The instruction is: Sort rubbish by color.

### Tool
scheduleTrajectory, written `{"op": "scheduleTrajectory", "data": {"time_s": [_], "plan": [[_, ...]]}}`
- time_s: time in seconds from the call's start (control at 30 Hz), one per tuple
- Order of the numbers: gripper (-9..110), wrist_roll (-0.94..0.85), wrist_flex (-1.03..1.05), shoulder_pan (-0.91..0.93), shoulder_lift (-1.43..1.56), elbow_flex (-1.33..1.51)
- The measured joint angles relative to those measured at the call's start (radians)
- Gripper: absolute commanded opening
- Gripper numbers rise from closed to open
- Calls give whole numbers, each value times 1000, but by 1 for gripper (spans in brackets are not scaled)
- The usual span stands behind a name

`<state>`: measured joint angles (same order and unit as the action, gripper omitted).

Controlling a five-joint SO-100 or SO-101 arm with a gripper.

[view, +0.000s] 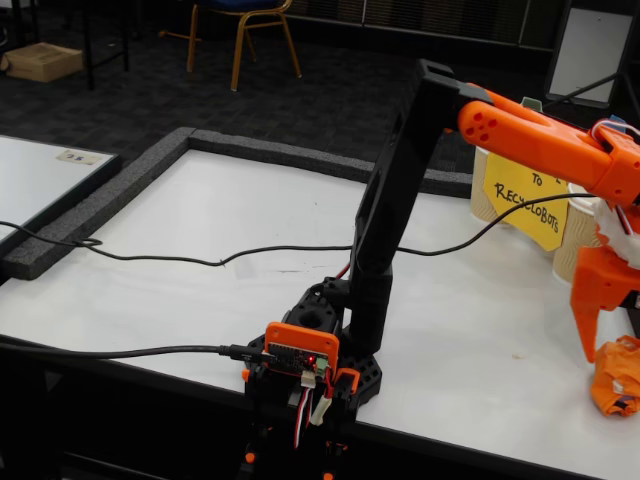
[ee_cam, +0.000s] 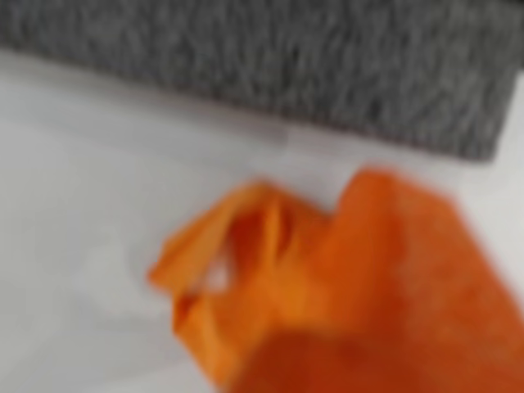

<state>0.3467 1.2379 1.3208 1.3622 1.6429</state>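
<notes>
Orange paper lump point(view: 617, 375) on white table point(view: 200, 230) at 4 o'clock in fixed view — long axis roughly upright. Gripper point(view: 592, 335) just above-left; closing, grasp — cannot tell.

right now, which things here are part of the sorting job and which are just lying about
Part of the job:
- orange paper lump, on the table at the right edge of the fixed view
- gripper, right beside it
- paper cups behind the sign, probably the bins

Lying about:
- yellow sign
- black cable
- chair
- cardboard box
</notes>
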Motion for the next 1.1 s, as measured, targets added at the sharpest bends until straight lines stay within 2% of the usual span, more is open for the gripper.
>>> {"op": "scheduleTrajectory", "data": {"time_s": [0.1, 0.5, 0.8, 1.1], "plan": [[0, 0, -15, 0, 0, 0], [0, 0, 58, 0, 20, -28], [0, 0, 60, -20, 321, -29], [0, 0, 81, -160, 604, -29]]}}
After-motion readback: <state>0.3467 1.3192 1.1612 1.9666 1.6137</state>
